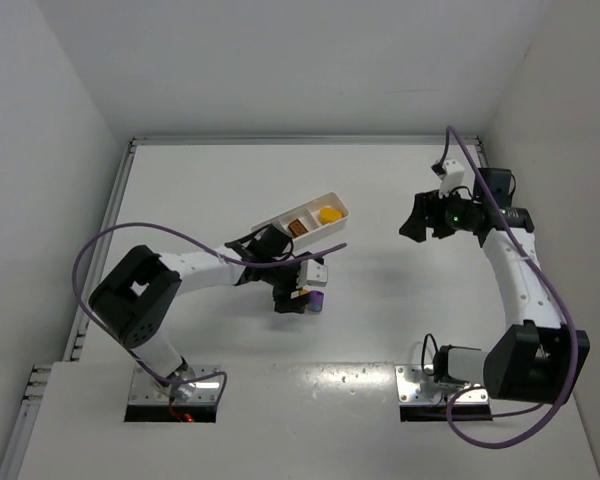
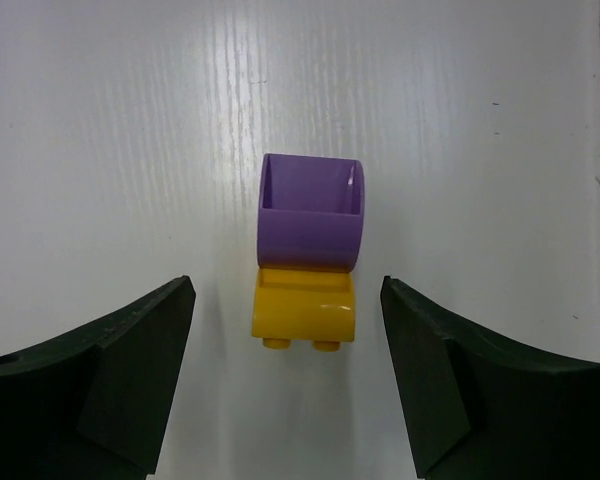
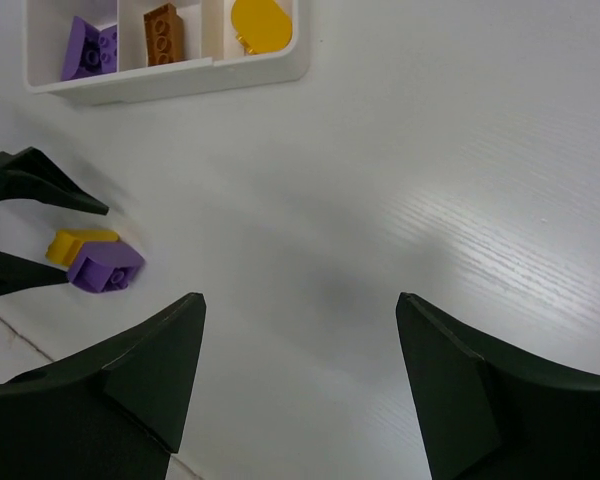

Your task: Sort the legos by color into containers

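Observation:
A purple lego (image 2: 310,215) is stuck to a yellow lego (image 2: 303,310), and the pair lies on its side on the white table. My left gripper (image 2: 288,283) is open, with one finger on each side of the yellow lego and neither touching it. From above, the pair (image 1: 316,300) sits at the left gripper (image 1: 292,300). The white tray (image 1: 342,210) holds an orange lego (image 1: 298,228) and a yellow piece (image 1: 329,214). In the right wrist view the tray (image 3: 180,80) also holds purple legos (image 3: 90,48). My right gripper (image 3: 300,297) is open and empty, far to the right (image 1: 417,222).
The left arm's cable (image 1: 90,255) loops over the left side of the table. White walls close in the table on the left, back and right. The tray lies at an angle just behind the left gripper.

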